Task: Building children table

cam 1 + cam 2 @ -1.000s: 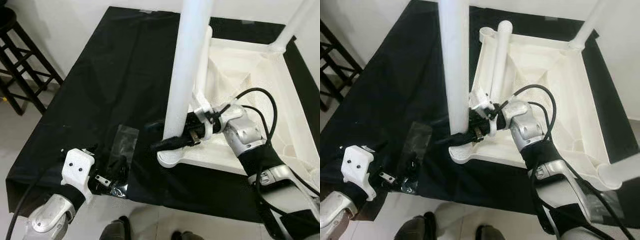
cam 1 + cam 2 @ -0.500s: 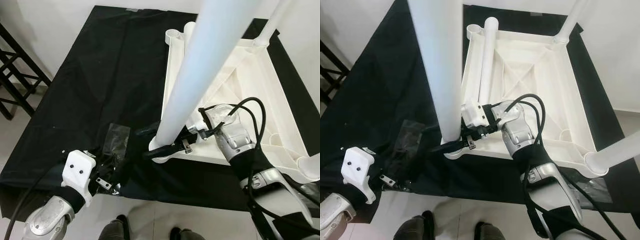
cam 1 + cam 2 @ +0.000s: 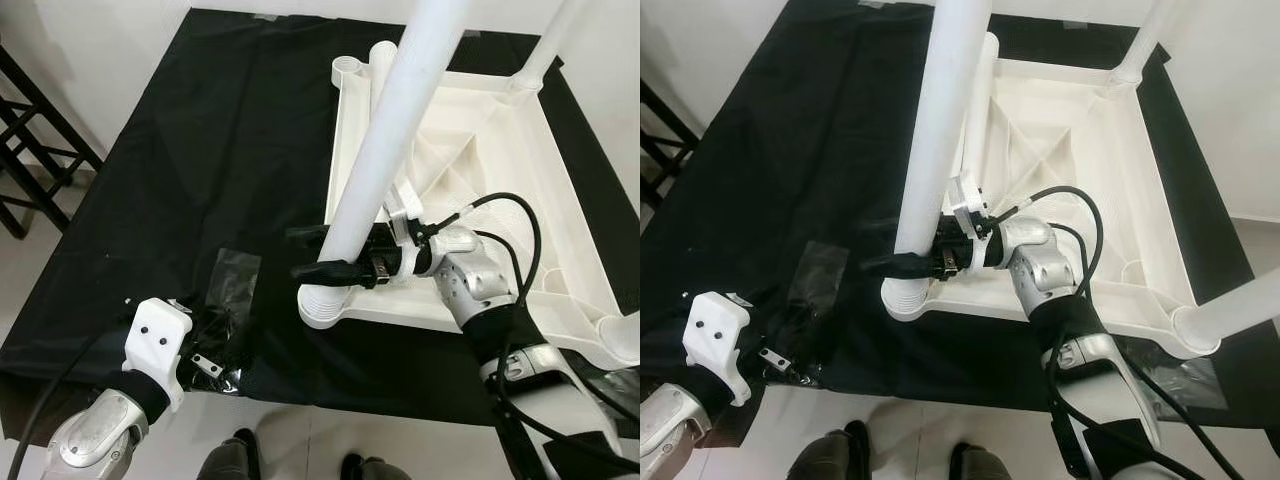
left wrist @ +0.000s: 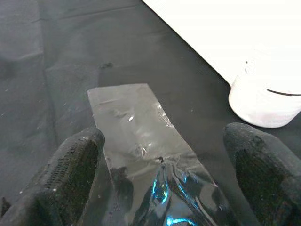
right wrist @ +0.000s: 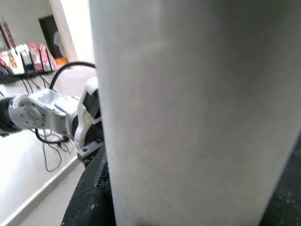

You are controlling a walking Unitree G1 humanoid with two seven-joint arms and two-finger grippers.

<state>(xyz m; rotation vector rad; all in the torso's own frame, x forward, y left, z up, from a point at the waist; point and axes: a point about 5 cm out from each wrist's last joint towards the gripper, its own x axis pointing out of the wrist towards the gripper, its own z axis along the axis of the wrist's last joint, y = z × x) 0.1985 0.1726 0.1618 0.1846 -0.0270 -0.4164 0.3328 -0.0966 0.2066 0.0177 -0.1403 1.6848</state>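
Note:
A white plastic children's tabletop (image 3: 500,130) lies upside down on a black cloth. My right gripper (image 3: 318,252) is shut on a long white leg (image 3: 395,130) just above the near-left corner socket (image 3: 325,305). The leg's foot sits in that socket and its top leans toward the far right. Another loose leg (image 3: 985,60) lies inside the tabletop along its left rim. Two more legs (image 3: 545,50) (image 3: 1240,310) stand in the right-hand corners. My left gripper (image 4: 160,188) hovers open over a clear plastic bag (image 4: 136,136) near the cloth's front left.
The black cloth (image 3: 220,130) covers the table under everything and reaches well left of the tabletop. A small metal fitting (image 3: 205,362) beside the bag is part of my left gripper. A dark wooden stool (image 3: 30,150) stands at the far left by the white wall.
The held leg has gone from nearly upright to leaning with its top toward the far right, with my right gripper still on it. The camera shifted slightly. My left arm stayed put.

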